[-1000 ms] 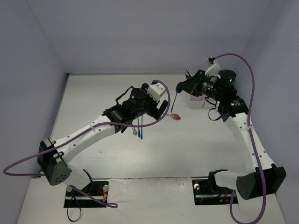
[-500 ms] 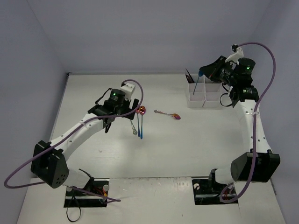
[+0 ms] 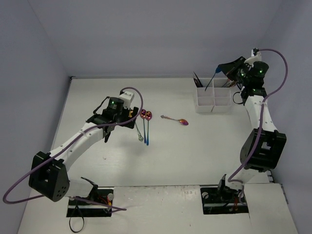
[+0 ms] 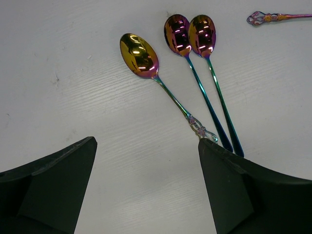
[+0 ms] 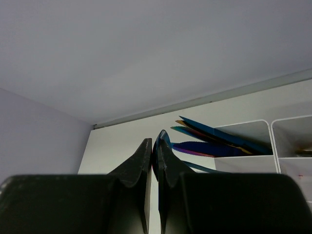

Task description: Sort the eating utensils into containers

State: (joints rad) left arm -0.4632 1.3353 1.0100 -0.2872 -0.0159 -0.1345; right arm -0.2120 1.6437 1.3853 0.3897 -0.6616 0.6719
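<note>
Your left pincer [image 4: 146, 146]: open, retreated from white compartment tray [image 3: 213, 108].
Your right pincer [image 3: 225, 68]: clamps slim blue utensil [image 3: 210, 84] above it.

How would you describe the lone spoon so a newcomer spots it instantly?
Start at the white tray at the far right of the table. Just left of it, toward the near edge, one spoon lies alone. Unlike the three spoons bunched farther left, it lies crosswise, its pink bowl pointing right.

2 white arms [image 3: 80, 140], blk joints, purple cables [image 3: 285, 68], green LEDs [image 3: 113, 102], blk base plates [image 3: 225, 201]
</note>
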